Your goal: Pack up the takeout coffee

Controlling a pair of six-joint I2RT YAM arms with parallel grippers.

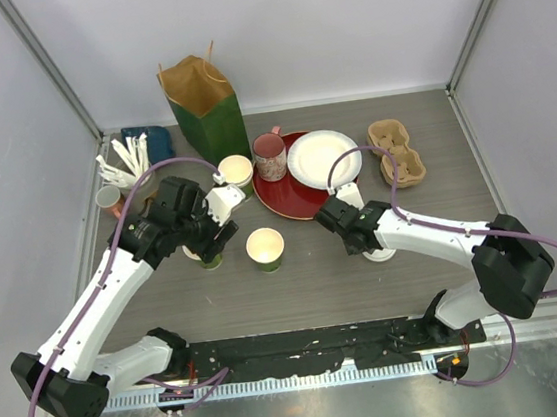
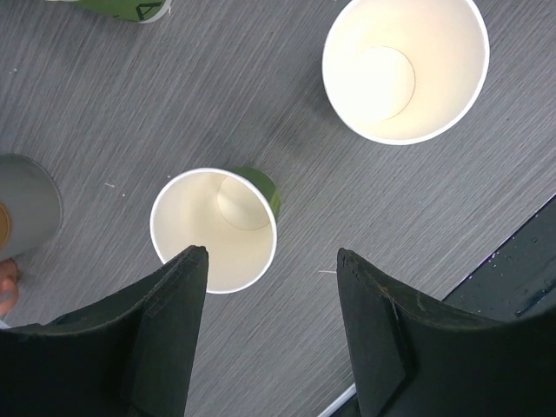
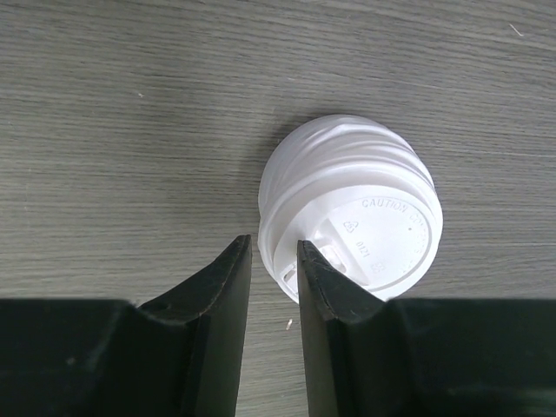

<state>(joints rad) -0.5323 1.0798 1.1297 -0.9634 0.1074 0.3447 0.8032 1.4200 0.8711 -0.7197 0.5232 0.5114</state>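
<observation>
On the grey table (image 1: 317, 285), the green paper bag (image 1: 214, 125) stood at the back. The left gripper (image 2: 271, 252) hung with jaws spread wide above 1 open green cup (image 2: 215, 228), one finger overlapping its rim in the wrist view. A 2nd cup (image 2: 405, 68) stood near it, apart. The right gripper (image 3: 274, 248) had its jaws nearly together at the edge of a stack of white lids standing on the table. Whether they pinched its rim could not be told.

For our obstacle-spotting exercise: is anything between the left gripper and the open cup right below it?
Nothing visible. The left gripper hangs open over the cup, its rim under one finger; the second cup stands apart.
</observation>
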